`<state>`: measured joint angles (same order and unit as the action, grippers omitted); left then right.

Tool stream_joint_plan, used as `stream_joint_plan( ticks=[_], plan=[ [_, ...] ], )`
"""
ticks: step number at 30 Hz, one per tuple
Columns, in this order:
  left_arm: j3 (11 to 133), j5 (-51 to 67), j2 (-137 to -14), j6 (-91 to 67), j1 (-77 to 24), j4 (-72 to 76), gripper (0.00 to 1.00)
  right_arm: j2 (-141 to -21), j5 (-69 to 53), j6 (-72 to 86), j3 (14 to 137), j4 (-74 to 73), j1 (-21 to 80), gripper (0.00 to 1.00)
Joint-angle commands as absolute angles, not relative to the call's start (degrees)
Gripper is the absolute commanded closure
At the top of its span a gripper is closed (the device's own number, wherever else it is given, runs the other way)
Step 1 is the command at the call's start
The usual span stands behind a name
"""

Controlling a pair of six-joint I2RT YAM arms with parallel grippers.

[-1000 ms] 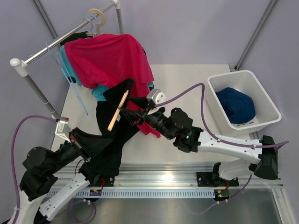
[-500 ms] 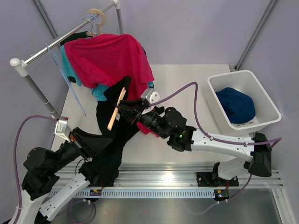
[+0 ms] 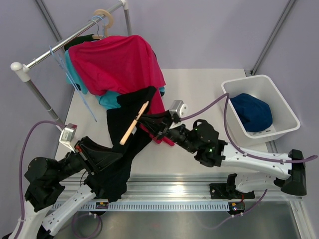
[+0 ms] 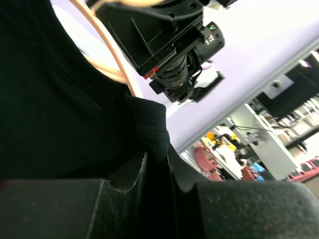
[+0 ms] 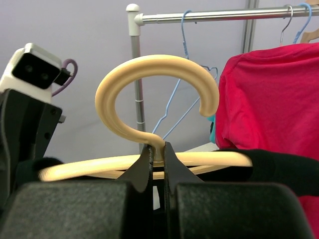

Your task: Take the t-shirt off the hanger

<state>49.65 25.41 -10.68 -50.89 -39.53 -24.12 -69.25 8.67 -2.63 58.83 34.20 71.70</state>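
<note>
Both pincers grip: mid-frame, right gripper point(image 5: 157, 151) has just clamped the wooden hanger point(image 5: 149, 62), left gripper point(image 4: 156, 162) pinches the black t-shirt point(image 4: 55, 119); pulling apart can begin

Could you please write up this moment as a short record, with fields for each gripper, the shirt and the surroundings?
Left gripper: shut on the black t-shirt
Right gripper: shut on the wooden hanger, at the neck below its hook
Progress: shirt not yet off the hanger
Clothes rack: red t-shirt hanging
White bin: blue garment inside
</note>
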Motion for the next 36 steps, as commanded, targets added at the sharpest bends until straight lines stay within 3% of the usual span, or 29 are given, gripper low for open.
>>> stream_joint_plan(
  ticks=[1, 2, 3, 4, 19, 23, 36],
  plan=[
    [52.8, 32.4, -9.6, -52.8, -39.9, -13.3, 0.74, -60.4, 10.8, -0.9, 58.4, 31.9, 71.5, 1.00],
    [52.8, 31.9, -9.5, -53.3, -39.9, -13.3, 0.52, -59.0, 11.7, -0.9, 58.2, 30.3, 71.5, 1.00],
    [52.6, 30.4, -9.3, -54.8, -39.9, -13.3, 0.15, -56.4, 12.2, -0.9, 58.1, 27.5, 71.5, 1.00],
    [52.6, 29.8, -9.1, -55.5, -40.0, -13.3, 0.03, -55.2, 13.1, -1.0, 58.1, 26.0, 71.5, 1.00],
    [54.1, 25.4, -13.3, -49.8, -39.9, -14.4, 0.01, -30.3, 20.3, -2.1, 67.8, -3.9, 71.5, 1.00],
    [55.5, 21.7, -15.8, -40.5, -39.9, -17.0, 0.01, -29.2, 22.1, -2.2, 75.5, -9.2, 71.5, 1.00],
    [51.1, 11.3, -26.6, -33.5, -39.9, -19.2, 0.01, -32.4, 26.4, -4.2, 90.7, -19.0, 71.5, 1.00]
  ],
)
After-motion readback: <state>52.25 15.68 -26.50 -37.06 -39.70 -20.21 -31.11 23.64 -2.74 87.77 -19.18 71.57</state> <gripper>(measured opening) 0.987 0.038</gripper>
